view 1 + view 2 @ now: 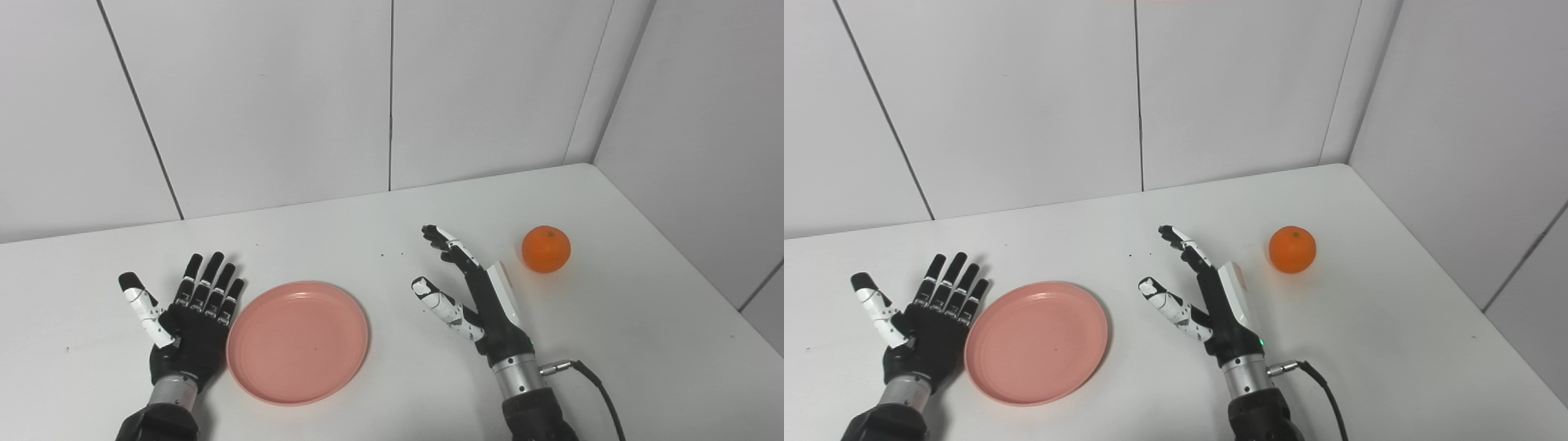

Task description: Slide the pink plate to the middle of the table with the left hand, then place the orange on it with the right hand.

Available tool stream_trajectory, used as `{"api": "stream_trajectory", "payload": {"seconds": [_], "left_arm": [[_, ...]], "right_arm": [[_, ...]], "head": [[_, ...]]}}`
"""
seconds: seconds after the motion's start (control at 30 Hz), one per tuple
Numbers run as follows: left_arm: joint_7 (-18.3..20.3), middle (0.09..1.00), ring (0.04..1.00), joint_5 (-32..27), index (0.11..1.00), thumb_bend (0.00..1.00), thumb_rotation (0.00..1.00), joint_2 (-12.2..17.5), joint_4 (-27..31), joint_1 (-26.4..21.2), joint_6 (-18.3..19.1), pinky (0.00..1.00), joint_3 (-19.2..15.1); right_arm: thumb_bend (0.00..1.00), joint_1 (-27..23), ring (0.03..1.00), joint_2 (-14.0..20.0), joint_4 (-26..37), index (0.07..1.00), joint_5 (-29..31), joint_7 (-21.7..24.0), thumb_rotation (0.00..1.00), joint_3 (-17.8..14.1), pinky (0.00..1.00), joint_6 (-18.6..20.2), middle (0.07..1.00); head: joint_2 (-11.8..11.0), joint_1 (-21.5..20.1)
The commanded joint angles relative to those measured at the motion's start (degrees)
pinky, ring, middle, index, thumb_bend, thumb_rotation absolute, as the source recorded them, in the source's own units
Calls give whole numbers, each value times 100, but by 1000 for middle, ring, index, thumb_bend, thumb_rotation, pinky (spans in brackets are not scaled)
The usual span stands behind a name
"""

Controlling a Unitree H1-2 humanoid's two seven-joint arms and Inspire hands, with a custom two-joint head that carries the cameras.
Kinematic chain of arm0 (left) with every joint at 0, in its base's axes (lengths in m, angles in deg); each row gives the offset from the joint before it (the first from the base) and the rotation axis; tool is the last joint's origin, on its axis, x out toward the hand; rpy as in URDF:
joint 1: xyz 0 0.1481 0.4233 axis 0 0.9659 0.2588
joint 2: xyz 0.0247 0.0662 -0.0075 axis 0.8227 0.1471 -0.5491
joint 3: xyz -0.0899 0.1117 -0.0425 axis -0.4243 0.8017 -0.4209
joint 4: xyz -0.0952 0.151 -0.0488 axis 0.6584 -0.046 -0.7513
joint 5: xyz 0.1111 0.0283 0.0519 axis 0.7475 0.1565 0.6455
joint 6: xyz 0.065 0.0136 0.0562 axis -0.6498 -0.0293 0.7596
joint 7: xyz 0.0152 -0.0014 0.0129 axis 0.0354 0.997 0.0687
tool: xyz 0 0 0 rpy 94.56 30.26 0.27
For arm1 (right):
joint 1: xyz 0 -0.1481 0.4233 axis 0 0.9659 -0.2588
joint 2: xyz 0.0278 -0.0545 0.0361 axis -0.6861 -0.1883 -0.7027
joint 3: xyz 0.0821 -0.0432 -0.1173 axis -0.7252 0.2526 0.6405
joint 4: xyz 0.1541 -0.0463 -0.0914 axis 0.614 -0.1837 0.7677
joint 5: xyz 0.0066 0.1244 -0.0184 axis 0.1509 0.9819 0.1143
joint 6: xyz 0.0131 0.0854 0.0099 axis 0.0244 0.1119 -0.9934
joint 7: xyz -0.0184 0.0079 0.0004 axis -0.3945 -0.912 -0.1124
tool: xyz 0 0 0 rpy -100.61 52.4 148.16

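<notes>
**Inspector:** At the time of inspection, which step was in hand?

**Onlooker:** By my judgement the first one, the slide. The pink plate (297, 342) lay on the white surface (643, 343) left of centre, at about seven o'clock from the middle. The left hand (187, 324) lay flat just beside the plate's nine o'clock edge, fingers spread, grasping nothing. Whether it touched the rim, I could not tell.

**Inspector:** And the other hand?

**Onlooker:** The right hand (474, 300) stood released as well, set on edge with thumb and fingers apart and nothing between them. It was right of the plate and apart from it. The orange (546, 248) sat at about two o'clock from that hand, near it but not touching.

**Inspector:** What did the next move call for?

**Onlooker:** In my opinion, the left hand needed to bear on the plate's left rim and push it toward three o'clock, keeping the plate flat. The right hand stood near the plate's likely path and might have needed to give way. Only afterwards would the orange be due.

**Inspector:** The count?

**Onlooker:** One plate, empty. One orange. Two hands. Nothing else of note on the surface but a few dark specks.
</notes>
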Motion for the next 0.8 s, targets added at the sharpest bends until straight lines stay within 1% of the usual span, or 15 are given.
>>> {"api": "stream_trajectory", "payload": {"seconds": [0.0, 0.1, 0.13, 0.17, 0.27, 0.37, 0.43, 0.5, 0.6, 0.7, 0.77], "left_arm": [[-277, 920, 966, 111, 967, 820, 955, 31, -377, 217, 405, 1000, -51], [-335, 913, 958, 50, 958, 818, 950, 48, -359, 206, 445, 1000, -82], [-348, 918, 958, 21, 957, 819, 949, 58, -358, 202, 456, 1000, -94], [-355, 919, 958, -3, 956, 820, 949, 67, -359, 198, 468, 1000, -109], [-329, 922, 962, -46, 965, 826, 949, 111, -381, 194, 478, 1000, -109], [-346, 923, 961, -134, 968, 829, 953, 151, -373, 207, 483, 1000, -79], [-349, 925, 959, -157, 970, 831, 956, 170, -367, 217, 485, 1000, -58], [-327, 930, 964, -168, 972, 832, 958, 187, -384, 222, 479, 1000, -45], [-319, 932, 966, -172, 972, 829, 963, 193, -405, 223, 480, 1000, -46], [-324, 930, 967, -150, 970, 831, 964, 188, -405, 226, 480, 1000, -40], [-323, 934, 969, -127, 972, 832, 967, 189, -413, 223, 480, 1000, -37]], "right_arm": [[775, -201, 834, 125, 255, 795, -168, -7, 922, -49, 815, 78, 835], [771, -326, 824, 261, 291, 774, -359, 57, 908, -31, 788, 130, 826], [788, -371, 802, 318, 309, 765, -466, 90, 917, -15, 737, 172, 817], [798, -420, 792, 384, 326, 761, -575, 133, 928, 0, 714, 211, 811], [813, -533, 778, 529, 313, 756, -797, 178, 954, 12, 689, 210, 799], [831, -649, 776, 719, 299, 763, -986, 241, 976, -17, 699, 240, 790], [827, -736, 769, 886, 254, 764, -1162, 228, 985, -37, 693, 186, 783], [818, -841, 770, 1076, 198, 763, -1454, 217, 995, -42, 705, 178, 780], [814, -982, 778, 1348, 129, 769, -1902, 257, 1000, -22, 726, 263, 785], [819, -1117, 763, 1637, -25, 782, -2330, 170, 1000, -47, 728, 248, 776], [825, -1175, 757, 1771, -103, 780, -2518, 126, 1000, -73, 732, 240, 770]], "head": [[-13, -6], [-28, -40], [-32, -54], [-34, -64], [-41, -87], [-41, -87], [-44, -90], [-47, -92], [-58, -94], [-72, -92], [-79, -100]]}}
